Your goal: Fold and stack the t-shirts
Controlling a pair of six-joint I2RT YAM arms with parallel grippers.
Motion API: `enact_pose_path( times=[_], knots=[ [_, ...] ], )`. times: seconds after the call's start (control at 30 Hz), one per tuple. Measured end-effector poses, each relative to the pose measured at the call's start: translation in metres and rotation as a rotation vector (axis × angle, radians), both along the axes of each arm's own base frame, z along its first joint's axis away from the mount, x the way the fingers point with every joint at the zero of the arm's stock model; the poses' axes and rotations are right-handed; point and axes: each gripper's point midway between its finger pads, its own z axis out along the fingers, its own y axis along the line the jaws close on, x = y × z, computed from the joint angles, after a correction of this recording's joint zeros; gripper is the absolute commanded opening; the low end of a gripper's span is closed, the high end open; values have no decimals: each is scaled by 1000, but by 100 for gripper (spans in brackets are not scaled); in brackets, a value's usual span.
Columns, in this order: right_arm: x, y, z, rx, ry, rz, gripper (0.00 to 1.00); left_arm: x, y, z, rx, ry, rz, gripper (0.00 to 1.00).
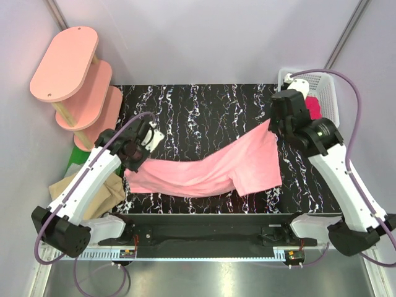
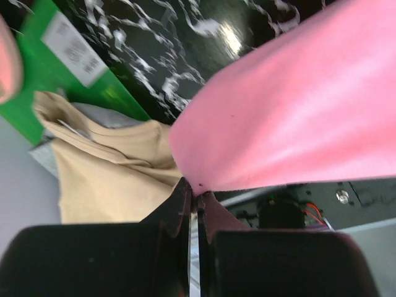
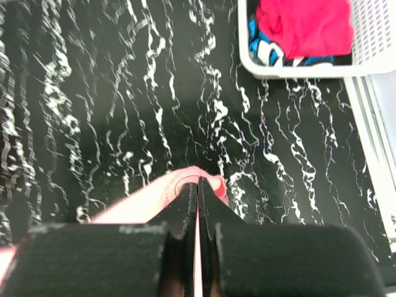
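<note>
From above, I have the salmon-pink t-shirt (image 1: 210, 170) strung between both arms over the counter (image 1: 198, 105). Its long axis runs left to right on a slant. The left fingers (image 1: 137, 162) pinch the end nearer the arm bases. The right fingers (image 1: 271, 124) pinch the end farther back, near the white basket (image 1: 328, 93). The cloth sags in the middle and hangs widest toward the right; I cannot tell whether it touches the counter. The tan t-shirt (image 1: 93, 198) lies crumpled off the counter's left edge beside my left arm, and the magenta t-shirt (image 1: 314, 106) sits in the basket.

On the left wrist view, the fingers are pressed together on the pink hem. The shirt spreads up and to the right, away from them, with the tan one lying to the left of them.

On the right wrist view, the fingers are likewise clamped tight on a small corner of pink cloth, which trails back to the left. The basket is ahead and to the right.

Each arm holds its own end, so I judge the next move is to lower both ends together along that slanted axis and lay the shirt flat.
</note>
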Motion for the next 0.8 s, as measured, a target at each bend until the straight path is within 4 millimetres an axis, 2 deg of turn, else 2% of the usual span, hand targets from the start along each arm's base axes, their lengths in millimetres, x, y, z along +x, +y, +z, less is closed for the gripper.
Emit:
enact_pose_path(
  times=[0.13,0.23,0.33,0.47,0.7,0.8],
  knots=[
    [8,6,-12,-19,39,5,0,23,-4,22,-15,-106,15,0],
    [4,6,-9,-5,31,15,0,32,-8,36,-40,-156,26,0],
    [-4,3,-1,15,10,23,0,30,-8,38,-48,-161,27,0],
    [-30,-6,22,64,-27,48,0,17,-6,58,-75,-184,22,0],
    [-89,-17,75,223,-142,131,0,1,-5,121,-202,-385,6,0],
    [-110,-21,88,275,-169,158,0,-9,0,131,-224,-432,5,0]
  ],
)
